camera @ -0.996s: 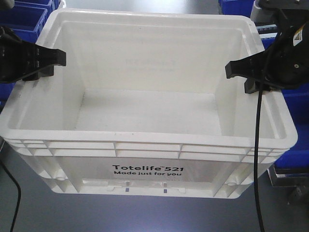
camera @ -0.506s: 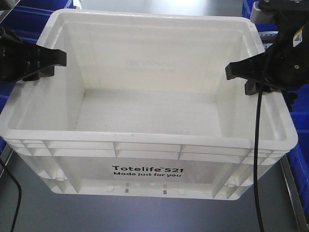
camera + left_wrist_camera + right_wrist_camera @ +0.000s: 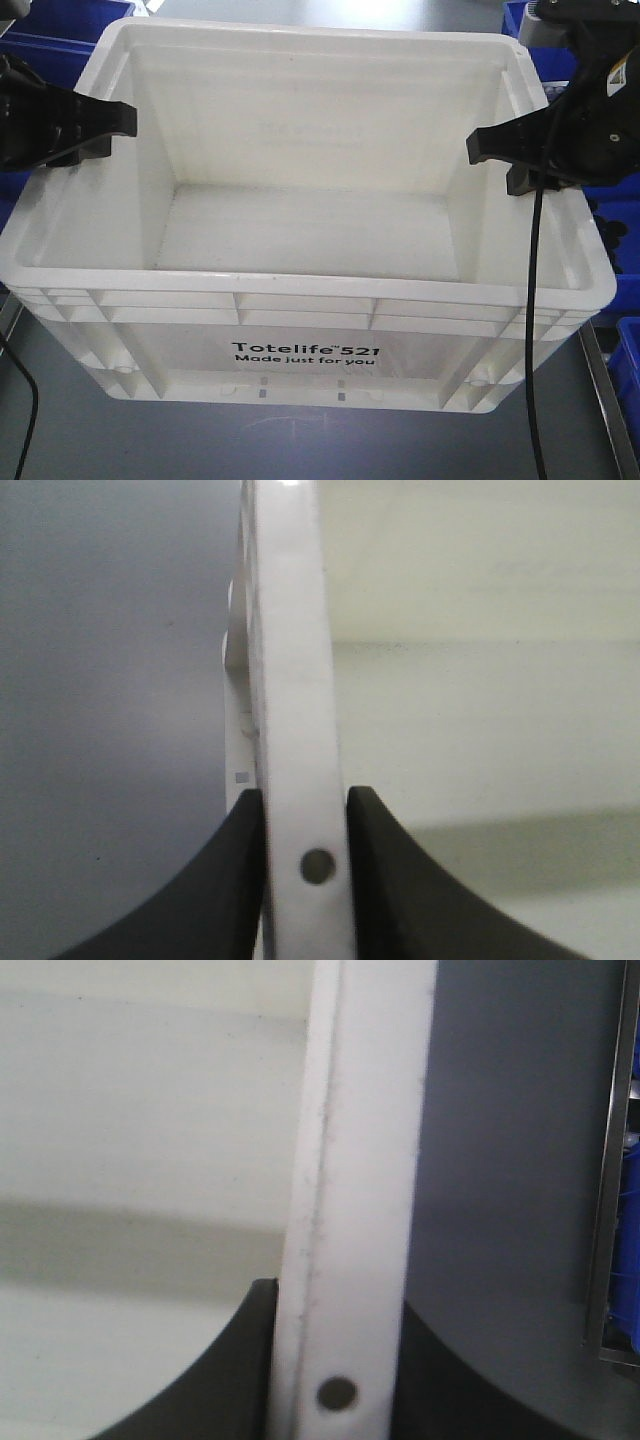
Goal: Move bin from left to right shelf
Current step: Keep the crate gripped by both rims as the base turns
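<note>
The bin (image 3: 300, 283), a large white tote printed "Totelife 521 Made just for you", fills the front view and holds nothing. My left gripper (image 3: 108, 130) is shut on its left rim and my right gripper (image 3: 502, 152) is shut on its right rim. In the left wrist view the white rim (image 3: 290, 680) runs up between the black fingers, with the left gripper (image 3: 305, 815) clamped on it. The right wrist view shows the same: the rim (image 3: 360, 1160) is pinched in the right gripper (image 3: 335, 1310).
Blue plastic bins stand behind at the top left (image 3: 60, 25) and along the right (image 3: 612, 200), with another at the lower right (image 3: 630, 350). A metal shelf rail (image 3: 600, 385) runs past the bin's right corner. Grey surface (image 3: 300, 445) lies below.
The bin stays fixed between both grippers while the background slides: the blue bins on the left shift but stay in view, and a metal rail and other blue bins appear at the right.
</note>
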Robot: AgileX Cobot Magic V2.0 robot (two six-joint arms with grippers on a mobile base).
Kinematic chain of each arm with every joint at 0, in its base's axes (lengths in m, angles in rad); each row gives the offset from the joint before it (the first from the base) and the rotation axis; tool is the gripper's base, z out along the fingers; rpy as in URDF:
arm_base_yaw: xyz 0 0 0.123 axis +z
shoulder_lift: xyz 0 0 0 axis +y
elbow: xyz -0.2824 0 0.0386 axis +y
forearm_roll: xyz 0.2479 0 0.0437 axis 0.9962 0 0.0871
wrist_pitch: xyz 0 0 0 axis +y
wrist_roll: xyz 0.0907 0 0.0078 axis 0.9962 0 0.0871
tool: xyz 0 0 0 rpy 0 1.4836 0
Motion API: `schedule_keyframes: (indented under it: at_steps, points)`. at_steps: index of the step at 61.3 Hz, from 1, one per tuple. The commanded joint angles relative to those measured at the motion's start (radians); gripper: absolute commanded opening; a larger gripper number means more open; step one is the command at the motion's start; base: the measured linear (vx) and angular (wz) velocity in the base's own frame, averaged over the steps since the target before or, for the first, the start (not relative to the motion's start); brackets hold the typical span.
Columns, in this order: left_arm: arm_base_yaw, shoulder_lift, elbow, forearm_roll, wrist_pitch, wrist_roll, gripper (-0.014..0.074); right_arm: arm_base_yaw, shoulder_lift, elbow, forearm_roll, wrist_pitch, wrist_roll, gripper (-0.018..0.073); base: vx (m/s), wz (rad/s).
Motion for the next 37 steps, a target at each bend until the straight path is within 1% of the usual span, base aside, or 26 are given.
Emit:
schedule_keyframes:
  at_steps: [1,17,37]
  points:
    - [0.001,-0.034,-0.039,0.044,-0.108,0.017,0.0099,-0.005,-0.042,-0.038,-0.058,-0.044,-0.027,0.0024,0.26,-0.20]
    - [0.001,-0.034,-0.039,0.044,-0.108,0.017,0.0099,-0.005,-0.044,-0.038,-0.058,-0.044,-0.027,0.0024,0.26,-0.15]
    - [0.001,-0.034,-0.039,0.044,-0.108,0.017,0.0099,-0.005,-0.044,-0.038,-0.058,-0.044,-0.027,0.0024,0.27,-0.02]
